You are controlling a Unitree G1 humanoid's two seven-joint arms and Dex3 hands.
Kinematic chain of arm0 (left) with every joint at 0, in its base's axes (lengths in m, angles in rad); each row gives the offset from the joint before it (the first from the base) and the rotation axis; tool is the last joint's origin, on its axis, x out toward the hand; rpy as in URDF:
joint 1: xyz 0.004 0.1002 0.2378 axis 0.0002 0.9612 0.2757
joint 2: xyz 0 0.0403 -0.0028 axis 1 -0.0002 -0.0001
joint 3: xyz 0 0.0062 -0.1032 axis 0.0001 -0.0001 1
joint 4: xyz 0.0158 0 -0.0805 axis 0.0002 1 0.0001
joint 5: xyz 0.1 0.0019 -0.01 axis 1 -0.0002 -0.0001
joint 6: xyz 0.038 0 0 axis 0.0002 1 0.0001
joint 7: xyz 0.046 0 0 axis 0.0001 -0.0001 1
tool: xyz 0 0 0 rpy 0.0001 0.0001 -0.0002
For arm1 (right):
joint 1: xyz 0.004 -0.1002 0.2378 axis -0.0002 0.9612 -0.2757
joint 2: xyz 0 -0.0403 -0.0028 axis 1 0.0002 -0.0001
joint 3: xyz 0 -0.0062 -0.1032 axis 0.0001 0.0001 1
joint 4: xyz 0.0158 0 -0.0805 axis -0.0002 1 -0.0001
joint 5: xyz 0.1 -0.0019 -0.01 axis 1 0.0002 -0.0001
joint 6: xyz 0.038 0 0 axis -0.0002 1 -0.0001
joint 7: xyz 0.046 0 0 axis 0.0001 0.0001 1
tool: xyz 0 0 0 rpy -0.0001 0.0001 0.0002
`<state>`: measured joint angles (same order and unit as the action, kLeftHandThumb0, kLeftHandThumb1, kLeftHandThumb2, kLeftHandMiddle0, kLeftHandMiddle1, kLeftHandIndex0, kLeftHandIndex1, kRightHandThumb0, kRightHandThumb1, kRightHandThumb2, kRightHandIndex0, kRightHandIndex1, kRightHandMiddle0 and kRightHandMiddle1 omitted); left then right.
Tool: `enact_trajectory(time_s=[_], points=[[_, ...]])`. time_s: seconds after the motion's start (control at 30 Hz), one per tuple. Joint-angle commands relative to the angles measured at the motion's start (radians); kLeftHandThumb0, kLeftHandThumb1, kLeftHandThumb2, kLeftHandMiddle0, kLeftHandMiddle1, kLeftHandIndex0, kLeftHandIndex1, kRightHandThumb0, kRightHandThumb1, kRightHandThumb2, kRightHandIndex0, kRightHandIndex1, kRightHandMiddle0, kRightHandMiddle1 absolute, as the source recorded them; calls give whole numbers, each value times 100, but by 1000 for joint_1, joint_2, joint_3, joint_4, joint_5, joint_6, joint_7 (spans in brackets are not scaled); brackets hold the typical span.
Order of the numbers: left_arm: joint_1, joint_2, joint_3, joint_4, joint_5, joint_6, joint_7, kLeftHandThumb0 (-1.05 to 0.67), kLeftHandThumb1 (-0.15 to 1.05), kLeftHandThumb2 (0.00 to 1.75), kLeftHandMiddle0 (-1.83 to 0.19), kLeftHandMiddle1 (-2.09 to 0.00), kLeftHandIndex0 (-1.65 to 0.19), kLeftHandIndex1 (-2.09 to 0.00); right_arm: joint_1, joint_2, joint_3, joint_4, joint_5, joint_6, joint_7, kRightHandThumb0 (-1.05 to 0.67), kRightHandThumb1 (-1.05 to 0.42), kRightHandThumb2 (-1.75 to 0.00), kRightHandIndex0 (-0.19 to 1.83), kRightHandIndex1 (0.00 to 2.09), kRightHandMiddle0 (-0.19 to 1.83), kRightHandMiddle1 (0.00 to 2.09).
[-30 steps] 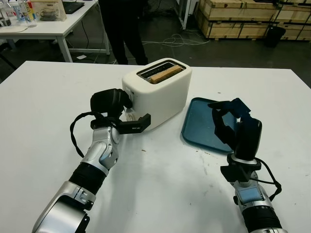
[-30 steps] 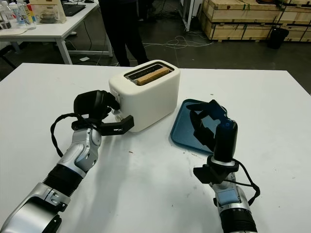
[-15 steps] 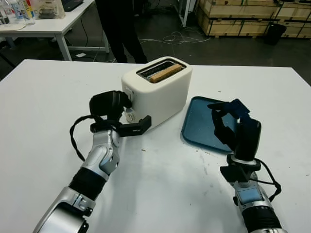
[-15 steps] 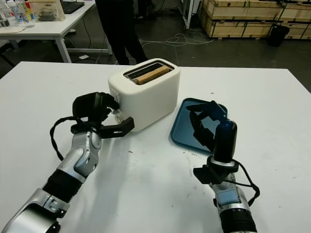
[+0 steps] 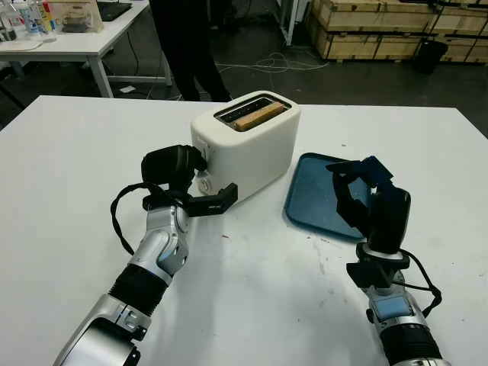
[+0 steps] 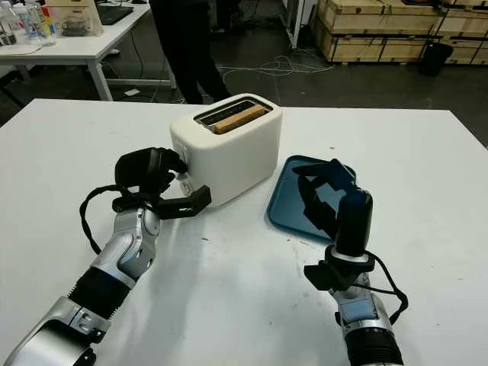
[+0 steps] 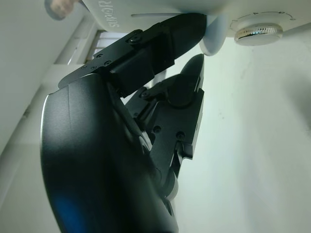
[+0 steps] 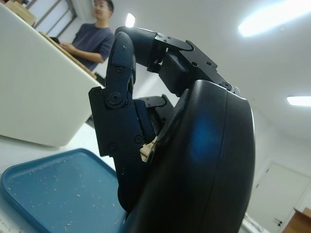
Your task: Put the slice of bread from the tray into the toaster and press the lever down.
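The white toaster [image 5: 248, 145] stands mid-table with a brown slice of bread [image 5: 258, 116] sunk in its slot. My left hand [image 5: 200, 177] is against the toaster's near left end, open. Its fingertips [image 7: 193, 25] push on the white lever [image 7: 214, 41] from the side away from the dial [image 7: 257, 32], and one finger [image 5: 217, 203] sticks out along the toaster's base. The blue tray [image 5: 311, 197] to the right holds only crumbs. My right hand [image 5: 355, 191] is raised above the tray's near edge, nearly closed.
A person in dark trousers [image 5: 188, 46] stands beyond the table's far edge. A white side table [image 5: 76, 40] is at the back left and wooden crates [image 5: 381, 30] at the back right. White tabletop [image 5: 259, 290] lies bare between my arms.
My left hand has stayed at the toaster's end. The right hand, the tray and the bread stay where they were.
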<state>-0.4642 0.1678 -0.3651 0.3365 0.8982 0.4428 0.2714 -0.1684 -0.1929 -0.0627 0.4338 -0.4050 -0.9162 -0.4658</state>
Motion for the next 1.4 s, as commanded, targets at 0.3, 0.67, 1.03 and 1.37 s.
enact_trajectory(time_s=[0.3,0.67,1.03,1.37], points=[[360,-25,139,-382,-307,-415,177,-12,92,10,-82,-126,-117,-9,-42,-11,-8,54,0,-82,-4,-43,-92,-38,66,169,71,99],[344,-36,205,-381,-282,-518,254,-24,92,7,-83,-144,-115,-9,-48,-11,-8,54,0,-90,3,-43,-92,-37,66,171,70,101],[349,-22,251,-525,-199,-461,229,-26,92,14,-81,-156,-113,-9,-52,-10,-7,55,8,-90,14,-44,-92,-37,67,169,69,102],[222,186,339,-698,-52,-155,-236,-10,85,0,-107,-92,-126,-6,-50,-9,-9,53,17,-89,26,-44,-92,-37,67,168,69,103]])
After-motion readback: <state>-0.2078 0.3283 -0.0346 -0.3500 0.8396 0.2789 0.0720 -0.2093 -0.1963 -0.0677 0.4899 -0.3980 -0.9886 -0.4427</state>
